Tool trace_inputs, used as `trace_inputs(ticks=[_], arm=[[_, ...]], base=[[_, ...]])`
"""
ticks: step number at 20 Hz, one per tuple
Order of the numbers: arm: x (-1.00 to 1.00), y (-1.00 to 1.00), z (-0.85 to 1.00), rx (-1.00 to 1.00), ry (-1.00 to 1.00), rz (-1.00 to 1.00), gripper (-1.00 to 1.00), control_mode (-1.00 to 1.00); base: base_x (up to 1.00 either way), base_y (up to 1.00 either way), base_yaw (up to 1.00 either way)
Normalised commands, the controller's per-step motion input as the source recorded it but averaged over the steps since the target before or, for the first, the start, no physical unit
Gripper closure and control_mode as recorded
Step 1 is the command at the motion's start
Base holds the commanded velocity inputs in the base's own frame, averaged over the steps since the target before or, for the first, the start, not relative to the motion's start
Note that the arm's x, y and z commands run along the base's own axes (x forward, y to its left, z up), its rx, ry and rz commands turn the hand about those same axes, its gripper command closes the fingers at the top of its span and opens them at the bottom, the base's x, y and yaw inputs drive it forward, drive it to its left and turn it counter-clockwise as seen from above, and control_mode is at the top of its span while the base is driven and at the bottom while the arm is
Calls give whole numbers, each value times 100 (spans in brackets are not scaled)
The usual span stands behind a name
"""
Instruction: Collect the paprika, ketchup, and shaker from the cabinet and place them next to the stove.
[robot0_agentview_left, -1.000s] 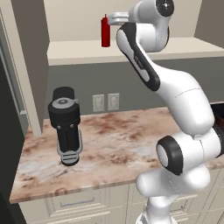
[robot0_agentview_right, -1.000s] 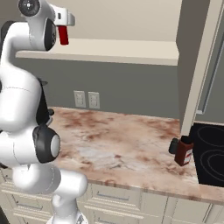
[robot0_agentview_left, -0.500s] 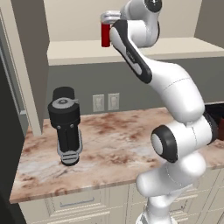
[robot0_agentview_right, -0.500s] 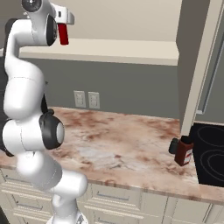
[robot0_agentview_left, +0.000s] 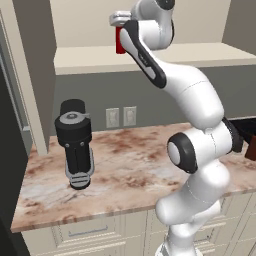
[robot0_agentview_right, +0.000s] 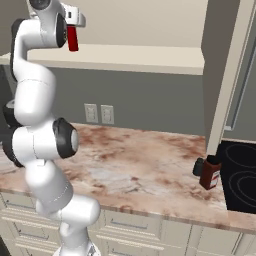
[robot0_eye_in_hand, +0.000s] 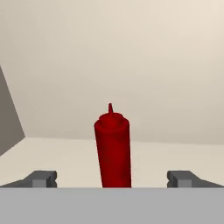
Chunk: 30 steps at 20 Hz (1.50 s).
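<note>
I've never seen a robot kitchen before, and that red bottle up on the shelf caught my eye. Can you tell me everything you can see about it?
The ketchup is a slim, bright red squeeze bottle, plastic-looking, with a rounded shoulder and a small pointed nozzle on top. It carries no visible label. It stands upright on the cream shelf board of the cabinet, in front of the pale back wall. The open gripper is lined up on it, one fingertip off to each side; nothing appears to touch the bottle.

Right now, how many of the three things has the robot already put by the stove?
Two look done: the paprika and the small black shaker stand on the counter beside the stove. In hand: the open gripper is up at the cabinet shelf, lined up on the ketchup, which stands upright, not gripped. Left: grab it and set it beside the others.
</note>
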Motion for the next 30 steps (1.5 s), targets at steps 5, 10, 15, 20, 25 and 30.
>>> trace_inputs(ticks=[5, 10, 15, 20, 25, 30], arm=[[31, 11, 0, 0, 4, 0, -100, -100], [28, 4, -2, 0, 3, 0, -100, -100], [24, 0, -8, 0, 4, 0, -100, -100], [19, 12, -8, 0, 4, 0, -100, -100], [18, 6, -10, 0, 4, 0, -100, -100], [19, 7, -12, 0, 5, 0, 100, -100]], base=[[0, 0, 0], [0, 0, 0], [0, 0, 0], [0, 0, 0], [0, 0, 0], [0, 0, 0]])
